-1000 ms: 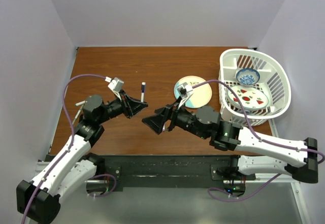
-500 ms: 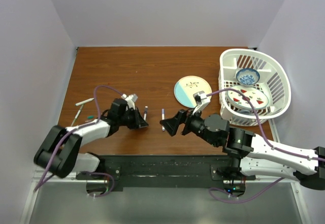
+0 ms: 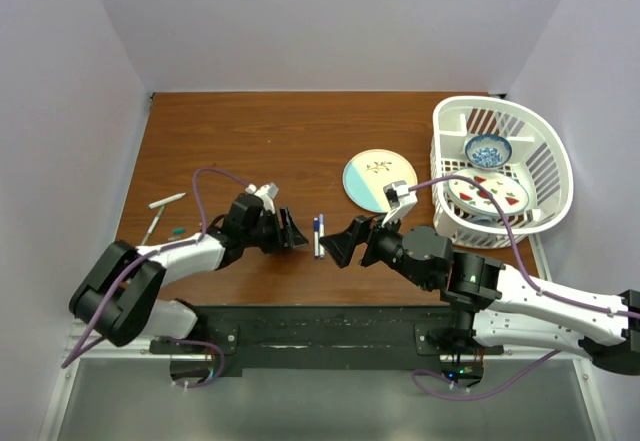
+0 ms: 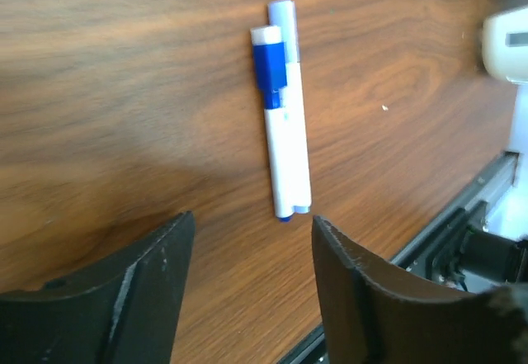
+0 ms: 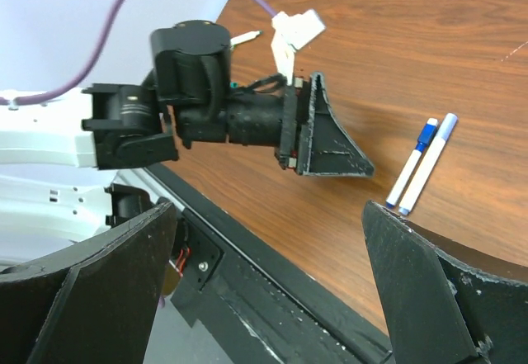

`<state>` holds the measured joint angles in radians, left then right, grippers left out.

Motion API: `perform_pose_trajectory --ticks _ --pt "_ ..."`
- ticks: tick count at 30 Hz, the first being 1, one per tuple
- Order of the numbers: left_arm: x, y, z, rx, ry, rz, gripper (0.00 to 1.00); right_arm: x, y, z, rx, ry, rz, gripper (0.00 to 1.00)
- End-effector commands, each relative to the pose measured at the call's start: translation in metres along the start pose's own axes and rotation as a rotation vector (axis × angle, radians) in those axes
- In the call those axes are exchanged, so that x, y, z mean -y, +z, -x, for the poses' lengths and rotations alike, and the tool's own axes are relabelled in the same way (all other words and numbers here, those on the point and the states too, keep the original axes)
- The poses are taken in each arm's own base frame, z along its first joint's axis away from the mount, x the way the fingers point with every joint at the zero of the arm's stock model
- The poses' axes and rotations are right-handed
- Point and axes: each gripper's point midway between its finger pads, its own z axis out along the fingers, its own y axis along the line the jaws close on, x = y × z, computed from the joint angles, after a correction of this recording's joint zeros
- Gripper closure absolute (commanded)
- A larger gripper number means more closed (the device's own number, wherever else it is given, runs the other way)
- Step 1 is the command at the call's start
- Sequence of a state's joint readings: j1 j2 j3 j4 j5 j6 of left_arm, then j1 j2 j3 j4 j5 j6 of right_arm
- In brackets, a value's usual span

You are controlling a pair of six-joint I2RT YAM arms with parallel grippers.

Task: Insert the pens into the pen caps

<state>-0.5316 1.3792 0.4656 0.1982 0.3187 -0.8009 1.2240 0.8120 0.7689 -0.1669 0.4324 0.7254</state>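
Woodgrain table point(image 3: 250, 131) — two slim, smooth pens point(image 4: 285, 145) lie seemingly touching; left claw point(image 4: 252, 240) and right claw point(image 5: 268, 232) gape, empty.

Two white pens point(image 3: 318, 241) lie touching, parallel, blue caps point(image 4: 269, 67) toward twelve o'clock. Another pen point(image 3: 167, 201) and a green cap point(image 3: 177, 230) lie at nine o'clock.

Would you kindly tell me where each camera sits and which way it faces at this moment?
Top external: above and behind the arm bases, looking down on the table; left gripper and right gripper show, flanking the two pens.
Left wrist: looks down past its own open fingers at the pens.
Right wrist: faces left across the table; its fingers and the left arm show.
All three views share the pens.
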Motion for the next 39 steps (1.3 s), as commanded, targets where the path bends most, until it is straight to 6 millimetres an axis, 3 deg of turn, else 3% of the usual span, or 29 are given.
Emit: perform_pose_trajectory --ticks 1,2,3,4,5,6,7,8,10,11,13,14,16,17,19,21,22,23,25,28,32,39 --pt "0.007 -0.017 0.058 0.159 0.079 0.123 0.35 -0.004 0.002 0.008 0.033 0.02 0.007 0.02" --pt "-0.009 -0.025 0.062 0.14 0.085 0.226 0.35 -0.004 0.002 0.006 0.026 0.017 0.007 0.02" --pt "0.003 -0.035 0.098 0.214 0.146 0.265 0.35 -0.004 0.002 0.005 0.02 0.013 0.005 0.02" --pt "-0.017 -0.045 0.123 0.287 0.154 0.414 0.35 -0.004 0.002 0.005 0.017 0.012 0.004 0.02" --pt "-0.038 -0.06 0.132 0.284 0.151 0.54 0.35 -0.003 0.002 0.003 0.006 0.011 -0.001 0.02" --pt "-0.034 -0.074 0.162 0.361 0.14 0.598 0.35 -0.003 0.001 0.003 0.005 0.011 0.0 0.03" --pt "-0.056 -0.089 0.177 0.413 0.117 0.738 0.35 -0.002 0.0 0.0 -0.004 0.007 0.002 0.03" --pt "-0.077 -0.105 0.185 0.431 0.039 0.818 0.35 -0.002 -0.001 0.001 -0.004 0.005 0.002 0.03" --pt "-0.094 -0.119 0.202 0.479 -0.048 0.842 0.36 -0.001 -0.004 0.003 -0.002 0.004 0.004 0.03" --pt "-0.113 -0.132 0.214 0.52 -0.124 0.847 0.36 -0.001 -0.005 0.004 0.0 0.002 0.006 0.03" --pt "-0.132 -0.144 0.224 0.551 -0.224 0.835 0.37 -0.003 -0.009 0.007 0.003 0.004 0.015 0.04" --pt "-0.152 -0.161 0.228 0.586 -0.341 0.859 0.38 -0.003 -0.011 0.009 0.005 0.004 0.017 0.04" --pt "-0.172 -0.18 0.24 0.634 -0.441 0.843 0.39 -0.004 -0.013 0.01 0.005 0.003 0.019 0.04" --pt "-0.187 -0.199 0.254 0.694 -0.449 0.853 0.39 -0.004 -0.013 0.011 0.006 0.008 0.02 0.04" --pt "-0.195 -0.214 0.274 0.729 -0.372 0.868 0.39 -0.007 -0.015 0.013 0.009 0.015 0.03 0.05" --pt "-0.196 -0.234 0.299 0.727 -0.156 0.937 0.38 -0.008 -0.015 0.013 0.006 0.018 0.034 0.05" --pt "-0.2 -0.234 0.304 0.7 -0.081 0.962 0.37 -0.009 -0.015 0.014 0.006 0.02 0.035 0.05" --pt "-0.206 -0.24 0.306 0.651 0.008 1.013 0.36 -0.01 -0.015 0.013 0.002 0.025 0.037 0.05" --pt "-0.225 -0.259 0.306 0.622 -0.016 1.16 0.34 -0.01 -0.014 0.011 -0.001 0.033 0.041 0.05" --pt "-0.249 -0.275 0.288 0.577 -0.083 1.267 0.34 -0.01 -0.01 0.003 -0.031 0.023 0.04 0.06" --pt "-0.27 -0.256 0.244 0.558 -0.21 1.243 0.35 -0.012 -0.004 -0.006 -0.079 0.002 0.028 0.06" --pt "-0.275 -0.253 0.215 0.584 -0.324 1.207 0.36 -0.023 -0.001 -0.015 -0.141 0.039 0.053 0.08"
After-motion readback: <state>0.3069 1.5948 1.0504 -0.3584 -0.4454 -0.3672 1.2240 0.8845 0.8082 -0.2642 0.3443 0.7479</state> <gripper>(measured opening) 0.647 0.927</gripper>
